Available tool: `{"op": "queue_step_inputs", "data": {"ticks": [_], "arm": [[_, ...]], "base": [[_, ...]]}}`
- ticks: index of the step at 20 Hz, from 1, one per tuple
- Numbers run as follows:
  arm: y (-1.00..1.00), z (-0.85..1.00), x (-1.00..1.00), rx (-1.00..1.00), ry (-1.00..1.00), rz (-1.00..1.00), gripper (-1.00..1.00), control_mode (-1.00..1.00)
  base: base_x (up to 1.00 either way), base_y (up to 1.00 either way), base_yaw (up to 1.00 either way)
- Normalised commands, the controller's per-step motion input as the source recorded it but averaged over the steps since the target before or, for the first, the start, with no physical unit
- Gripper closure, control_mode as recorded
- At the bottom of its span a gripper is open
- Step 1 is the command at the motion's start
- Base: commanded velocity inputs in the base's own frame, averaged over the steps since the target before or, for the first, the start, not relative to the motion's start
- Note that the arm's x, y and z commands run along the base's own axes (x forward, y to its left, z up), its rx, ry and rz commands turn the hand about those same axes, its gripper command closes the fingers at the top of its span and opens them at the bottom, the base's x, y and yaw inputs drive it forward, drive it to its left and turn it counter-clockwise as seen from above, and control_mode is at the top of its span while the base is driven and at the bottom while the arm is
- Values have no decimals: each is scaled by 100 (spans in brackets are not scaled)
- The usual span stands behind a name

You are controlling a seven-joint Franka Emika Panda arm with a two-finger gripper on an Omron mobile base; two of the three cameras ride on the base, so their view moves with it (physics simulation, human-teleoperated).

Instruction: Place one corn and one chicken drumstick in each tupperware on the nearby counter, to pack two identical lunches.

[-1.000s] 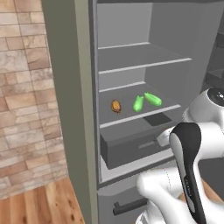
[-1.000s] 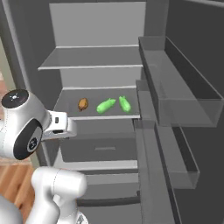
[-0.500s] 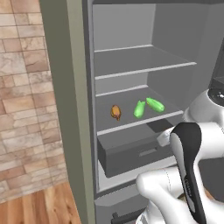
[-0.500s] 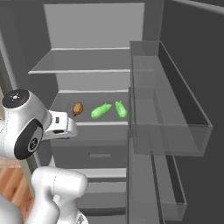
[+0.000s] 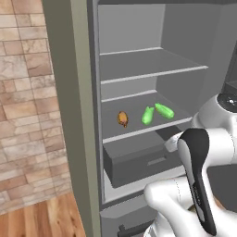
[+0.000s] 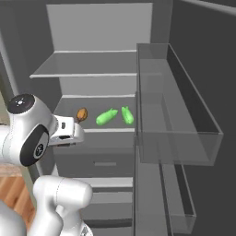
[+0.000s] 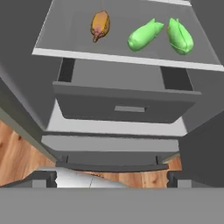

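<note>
Open fridge (image 5: 134, 69), food on the middle shelf (image 6: 101, 129). One chicken drumstick (image 7: 99, 24) upper left of the hand view; two corn cobs (image 7: 145, 34) upper centre and upper right, close together but apart at the near ends, nearly meeting at the far tips. In the left base view the drumstick (image 5: 122, 118) sits centre frame, the cobs (image 5: 148, 115) just right of it; in the right base view the drumstick (image 6: 82, 114) is left of centre, the cobs (image 6: 106, 116) beside it. Only one drumstick visible here. No trays or counter in these pictures.

Handling, as a guess: drumstick is small, light, rigid, knobbly, thicker at one end, so it should be gripped across the thick middle, jaws square to its long axis. Cobs look smooth, rounded, tapered, likely to roll or squirt out; pinch mid-length across the narrow width. The left cob is the easier pick, with more room on its drumstick side.

Arm: folded up in front of the fridge, elbow high at lower right of the left base view, wrist reaching toward the shelf edge. Gripper (image 7: 112, 178) sits outside the fridge, above the food shelf's level, looking down and in over the half-open drawer (image 7: 124, 103). Claw spread as wide as it goes, holding nothing, well apart from all the food.
</note>
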Motion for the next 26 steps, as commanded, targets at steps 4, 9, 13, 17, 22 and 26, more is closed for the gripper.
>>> {"op": "queue_step_inputs", "data": {"ticks": [4,9,13,17,22,26], "arm": [[0,0,29,0,-13,-14,-100,-100],[0,0,20,6,-5,-19,-100,-100],[-2,-6,11,17,0,-20,-100,-100],[-4,-21,17,20,-7,-14,-100,-100],[0,-7,60,11,-10,-5,-100,-100],[0,-2,50,0,-2,-1,-100,-100]], "base": [[0,0,0],[0,0,0],[0,0,0],[0,0,0],[0,0,0],[0,0,0]]}}
